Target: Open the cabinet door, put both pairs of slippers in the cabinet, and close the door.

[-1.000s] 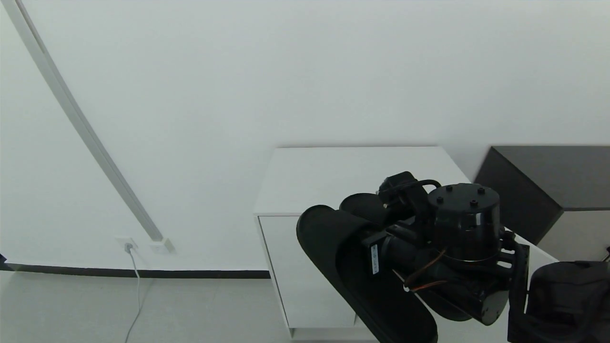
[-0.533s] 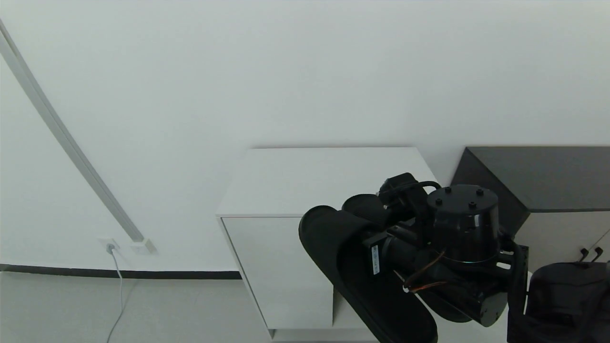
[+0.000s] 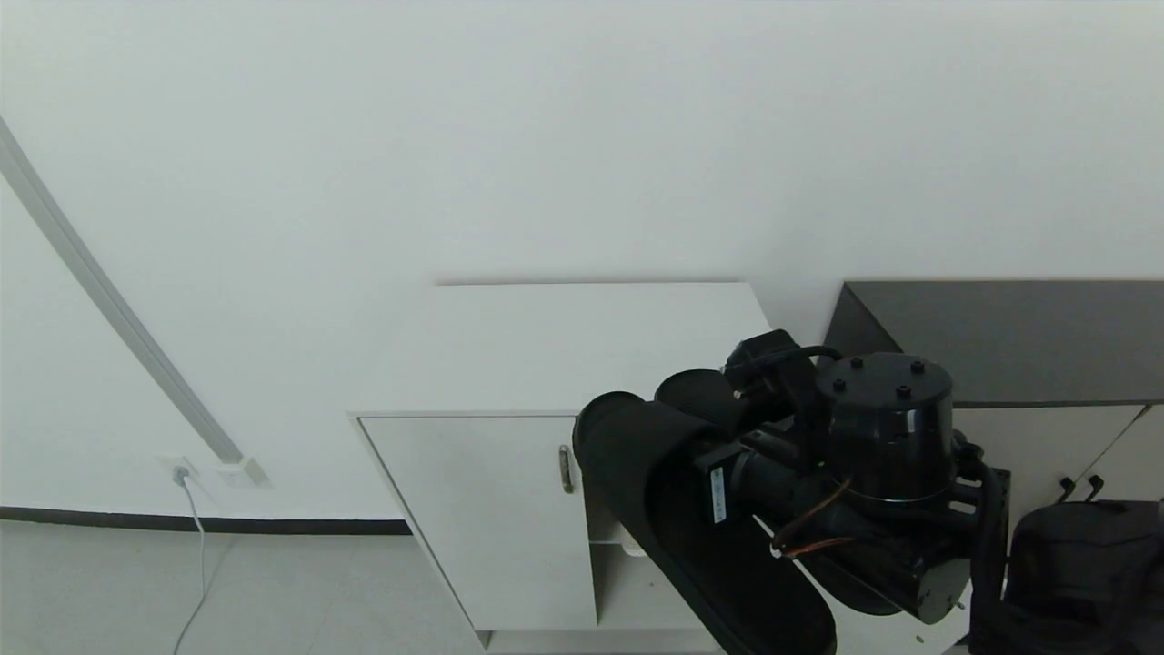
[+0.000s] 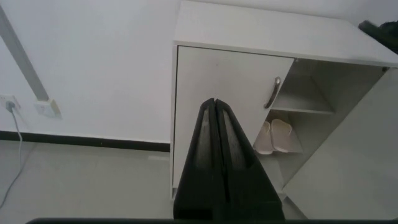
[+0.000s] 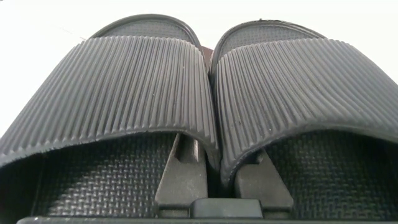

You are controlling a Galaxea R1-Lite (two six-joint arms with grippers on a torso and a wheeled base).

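- Your right gripper [image 5: 217,167] is clamped on a pair of black ribbed rubber slippers [image 5: 205,93]. One finger [image 5: 180,180] runs under each strap, and the two inner edges are pinched between them, so the slippers sit side by side.
- In the head view this black pair [image 3: 673,509] hangs in the air at the lower right of the frame. It is in front of the white two-door cabinet [image 3: 582,346] and covers the right half of the cabinet's front.
- Your left gripper [image 4: 216,109] is fully closed with nothing in it. Its two black fingers meet along one seam at the lower centre of the left wrist view, pointing towards the cabinet front.
- In that same view the cabinet's left door [image 4: 230,71] is closed, with a slim metal bar handle [image 4: 272,93] near its right edge. The right door [image 4: 367,149] is swung wide open at the right of the frame.
- Inside the open compartment, a pair of white slippers [image 4: 277,135] lies side by side on the lower shelf, beneath an upper shelf [image 4: 305,102], at centre right of the frame.
- A dark grey cabinet [image 3: 1000,337] stands just beside the white one at the right edge of the head view.
- At the lower left of the head view, a white wall socket [image 3: 180,471] has a grey cable [image 3: 195,564] hanging to the floor. A grey conduit strip [image 3: 100,291] runs diagonally up the wall above it.
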